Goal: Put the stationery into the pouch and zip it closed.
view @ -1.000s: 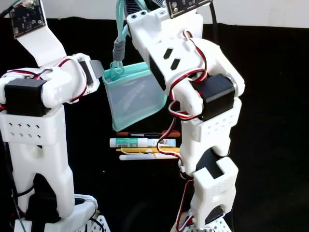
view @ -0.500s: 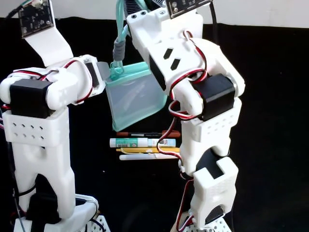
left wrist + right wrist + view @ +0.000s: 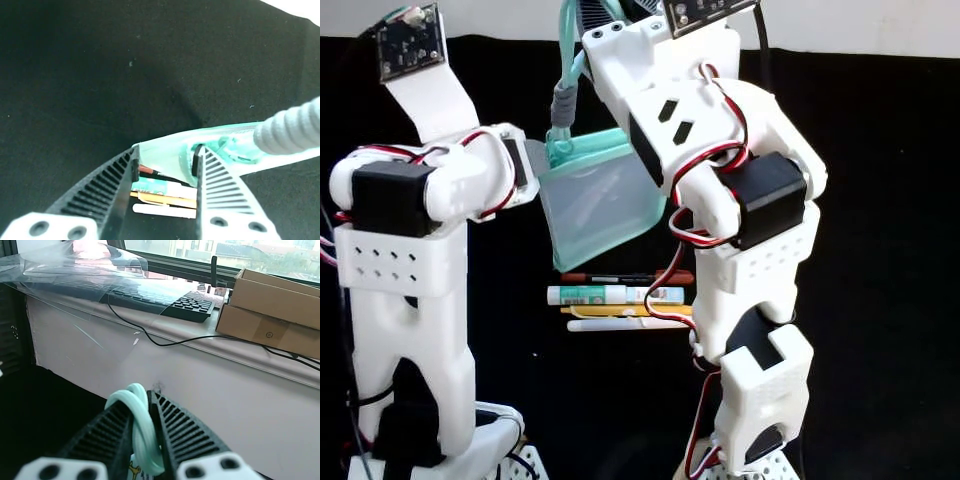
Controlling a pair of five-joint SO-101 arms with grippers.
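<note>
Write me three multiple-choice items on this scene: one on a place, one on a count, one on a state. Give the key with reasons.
1. Where is the stationery relative to the pouch?
A. Inside it
B. On the table beneath it
C. On top of it

2. How many pieces lie in the stationery row?
A. Two
B. Seven
C. Four

3. What state is the right gripper in?
A. Shut on the teal loop
B. Open and empty
C. Shut on a pen

Key:
1 B, since the high view shows the pieces lying on the black table under the hanging pouch.
2 C, since a brown, a white-and-green, a yellow and a white piece are stacked side by side.
3 A, since the right wrist view shows its fingers pinching the loop.
</note>
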